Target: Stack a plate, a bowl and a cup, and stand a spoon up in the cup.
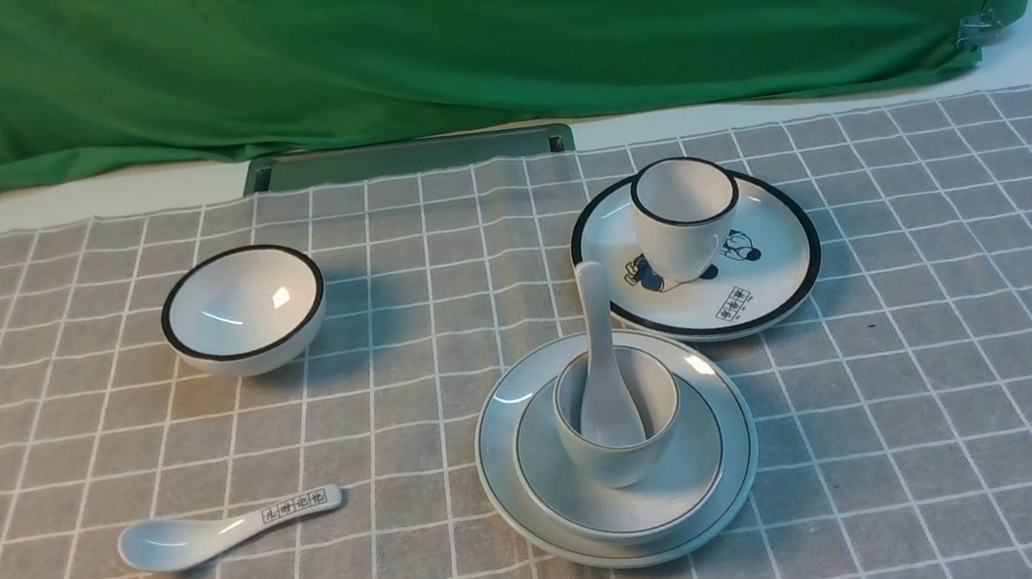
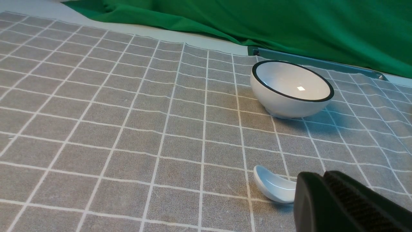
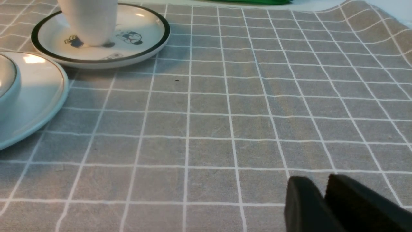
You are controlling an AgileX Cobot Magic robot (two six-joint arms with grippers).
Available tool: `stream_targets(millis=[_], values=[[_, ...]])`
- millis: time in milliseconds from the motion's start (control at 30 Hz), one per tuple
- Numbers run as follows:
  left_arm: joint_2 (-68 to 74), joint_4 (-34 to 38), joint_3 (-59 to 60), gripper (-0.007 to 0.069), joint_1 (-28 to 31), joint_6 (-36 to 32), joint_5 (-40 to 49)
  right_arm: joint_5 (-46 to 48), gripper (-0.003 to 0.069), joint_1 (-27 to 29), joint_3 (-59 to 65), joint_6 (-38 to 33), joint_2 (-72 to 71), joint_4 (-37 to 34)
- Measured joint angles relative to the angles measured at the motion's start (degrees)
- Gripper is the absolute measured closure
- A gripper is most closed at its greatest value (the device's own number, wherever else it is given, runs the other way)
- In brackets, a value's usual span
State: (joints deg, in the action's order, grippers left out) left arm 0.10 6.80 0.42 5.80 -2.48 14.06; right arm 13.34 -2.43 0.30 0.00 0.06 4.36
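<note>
The pale grey-blue plate (image 1: 499,453) lies at the front centre of the cloth. The shallow bowl (image 1: 692,467) sits in it, and the plain cup (image 1: 621,464) sits in the bowl. The plain white spoon (image 1: 600,358) stands in the cup, handle up and leaning back. The plate's edge (image 3: 38,96) and the bowl's rim (image 3: 8,80) also show in the right wrist view. My left gripper (image 2: 323,175) is shut and empty, low over the cloth by the printed spoon. My right gripper (image 3: 322,182) is part open and empty over bare cloth to the right of the plate.
A black-rimmed white bowl (image 1: 243,308) stands at the back left. A spoon with printed characters (image 1: 207,533) lies at the front left. A black-rimmed cup (image 1: 685,215) stands on the cartoon plate (image 1: 769,289) just behind the stack. A green cloth hangs behind.
</note>
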Motion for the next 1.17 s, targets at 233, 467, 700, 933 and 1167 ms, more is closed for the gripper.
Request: stream_targets(millis=[233, 467, 700, 933, 1167], values=[[0.0, 0.0, 0.0, 0.0612, 0.0, 0.0, 0.0, 0.0, 0.0488, 0.0, 0.0, 0.0, 0.0, 0.0], [0.0, 0.0, 0.0, 0.0612, 0.0, 0.1, 0.0, 0.0, 0.0466, 0.0, 0.0, 0.0, 0.0, 0.0], [0.0, -1.3, 0.0, 0.0612, 0.0, 0.0, 0.0, 0.0, 0.0446, 0.0, 0.0, 0.0, 0.0, 0.0], [0.0, -2.1, 0.0, 0.0612, 0.0, 0.0, 0.0, 0.0, 0.0435, 0.0, 0.0, 0.0, 0.0, 0.0], [0.0, -2.2, 0.0, 0.0611, 0.0, 0.0, 0.0, 0.0, 0.0424, 0.0, 0.0, 0.0, 0.0, 0.0]])
